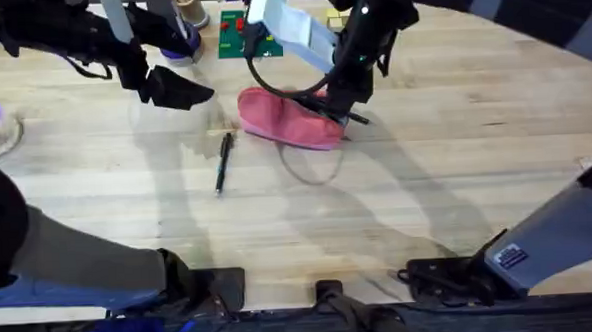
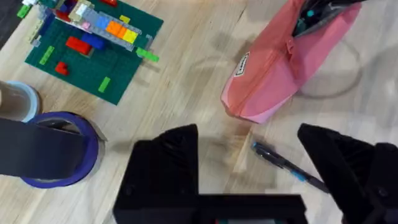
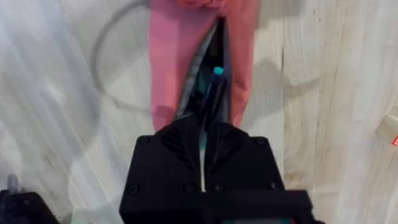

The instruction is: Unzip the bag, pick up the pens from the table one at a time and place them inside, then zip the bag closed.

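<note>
right jaws (image 3: 208,134) pinch a pen (image 3: 216,93) inside the bag (image 3: 171,56) on the table (image 1: 456,159).

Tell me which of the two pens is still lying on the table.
The pen left of the pink bag, lying free on the table. The other pen is held by the right gripper at the bag's opening.

One pink bag (image 1: 289,119) lies on the one wooden table (image 1: 456,169). Two pens are in view: one pen on the table (image 1: 223,161) beside the bag, and a second pen (image 3: 211,93) with its tip in the bag's open zipper. There are two grippers, the left gripper (image 1: 178,88) and the right gripper (image 1: 339,109). One green brick baseplate (image 2: 93,56) and one roll of purple tape (image 2: 59,149) also sit on the table.
</note>
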`<state>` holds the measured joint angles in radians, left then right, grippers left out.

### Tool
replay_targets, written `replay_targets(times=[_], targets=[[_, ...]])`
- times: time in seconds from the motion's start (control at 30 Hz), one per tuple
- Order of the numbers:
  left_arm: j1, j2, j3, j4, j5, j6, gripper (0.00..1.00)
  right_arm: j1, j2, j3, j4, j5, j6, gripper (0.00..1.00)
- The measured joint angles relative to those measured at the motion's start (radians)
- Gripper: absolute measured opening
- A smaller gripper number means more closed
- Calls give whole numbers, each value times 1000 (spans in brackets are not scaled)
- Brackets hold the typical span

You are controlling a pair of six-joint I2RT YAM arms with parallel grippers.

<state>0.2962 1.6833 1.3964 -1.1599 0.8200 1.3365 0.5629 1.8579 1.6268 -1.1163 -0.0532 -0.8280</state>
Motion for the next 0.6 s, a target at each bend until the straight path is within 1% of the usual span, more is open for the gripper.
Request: replay_targets(times=[0.1,0.47,0.6], targets=[[0,0,0,0,0,0,992,0,12,0,27,0,0,33],[0,0,0,0,0,0,993,34,53,0,27,0,1,33],[0,0,0,0,0,0,993,44,73,0,95,0,6,33]])
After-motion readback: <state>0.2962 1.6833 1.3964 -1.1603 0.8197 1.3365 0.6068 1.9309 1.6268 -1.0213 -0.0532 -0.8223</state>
